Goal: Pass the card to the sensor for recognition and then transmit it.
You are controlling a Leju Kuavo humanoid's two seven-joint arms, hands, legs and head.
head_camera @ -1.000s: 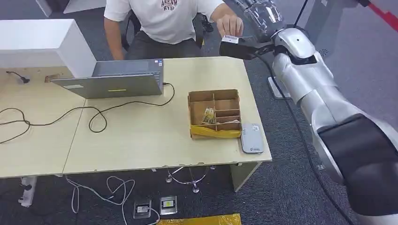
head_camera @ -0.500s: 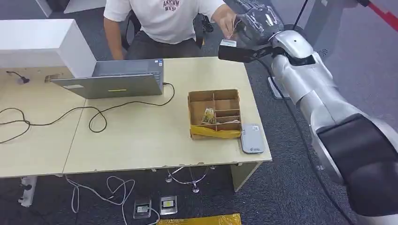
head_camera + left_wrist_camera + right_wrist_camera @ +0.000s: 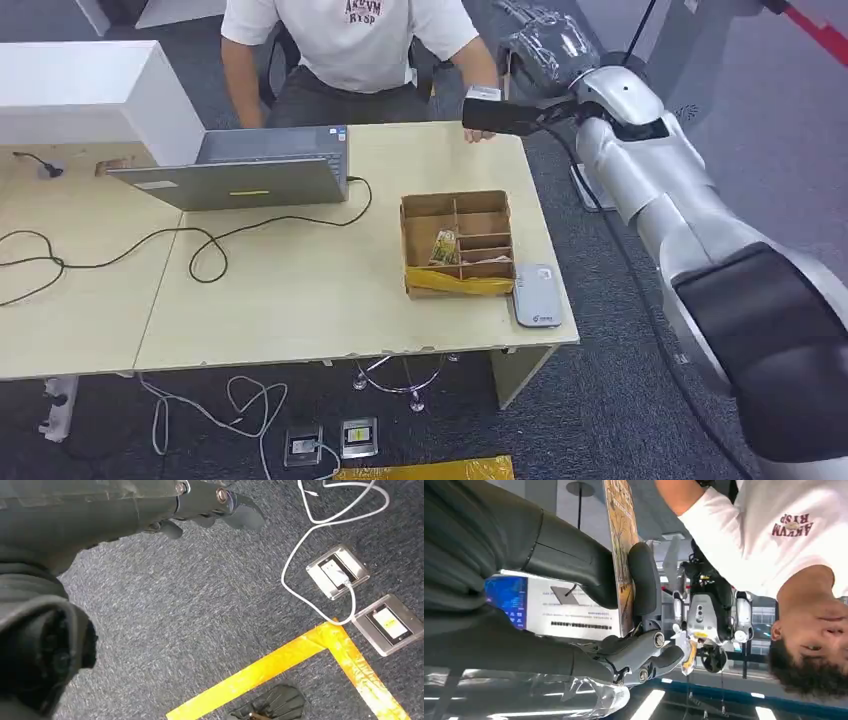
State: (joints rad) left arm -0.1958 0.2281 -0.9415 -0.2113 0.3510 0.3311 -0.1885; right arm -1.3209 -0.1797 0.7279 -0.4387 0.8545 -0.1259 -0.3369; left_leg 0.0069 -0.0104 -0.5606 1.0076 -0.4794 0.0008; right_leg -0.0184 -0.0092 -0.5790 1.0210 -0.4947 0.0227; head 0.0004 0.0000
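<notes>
Right wrist view: we see the card pinched edge-on between the thick thumb and the dark fingers of our right robot hand, so that robot hand is grasping the card. From the head view, our right robot hand is up past the far right corner of the surface, close to a person in a white shirt who sits behind it. The person's hand rests at that far edge.

On the surface we count one laptop, one black cable, one cardboard box with small compartments, and one grey sensor just beside the box, near the front right edge. The middle of the surface is bare.

Our left robot hand hangs over the carpet with its fingers apart, holding nothing. On the floor we count two floor sockets, a white cable and yellow tape.
</notes>
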